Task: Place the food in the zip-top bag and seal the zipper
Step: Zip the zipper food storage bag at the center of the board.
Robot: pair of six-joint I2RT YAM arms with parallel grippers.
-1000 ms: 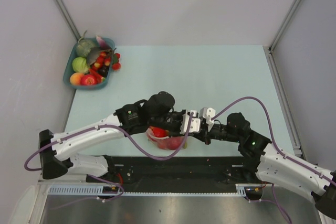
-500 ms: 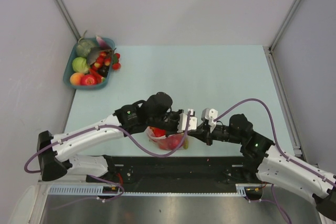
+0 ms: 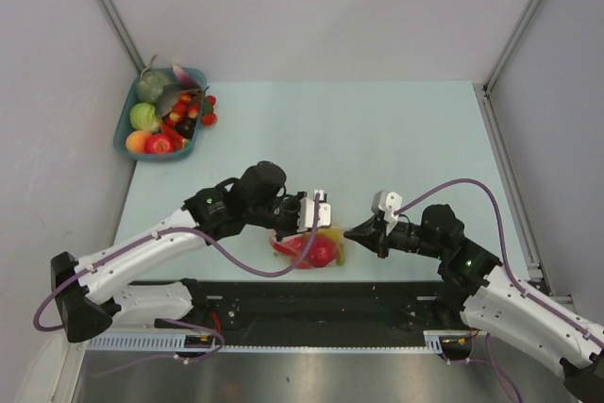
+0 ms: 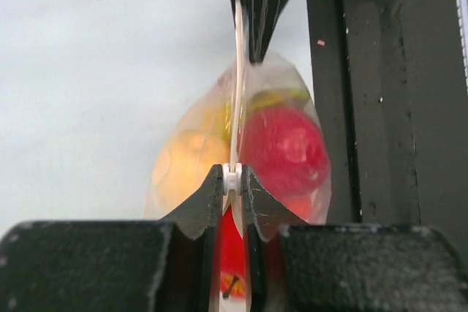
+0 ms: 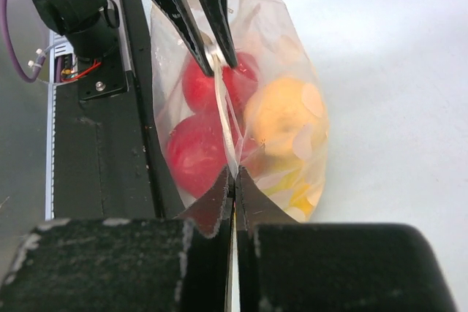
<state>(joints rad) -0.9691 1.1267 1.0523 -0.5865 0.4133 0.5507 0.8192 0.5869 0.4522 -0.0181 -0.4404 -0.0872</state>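
Jaws, both pairs, pinch one zipper (image 5: 228,126); one bag (image 5: 296,52), two red fruits (image 5: 191,155).

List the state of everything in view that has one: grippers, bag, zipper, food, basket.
left gripper: shut on the zipper's near end
right gripper: shut on the zipper's other end
zipper: stretched taut between the two grippers; full seal cannot be told
zip-top bag: filled, mouth edge up
food: red and yellow pieces inside the bag
blue basket: loaded, far-left corner
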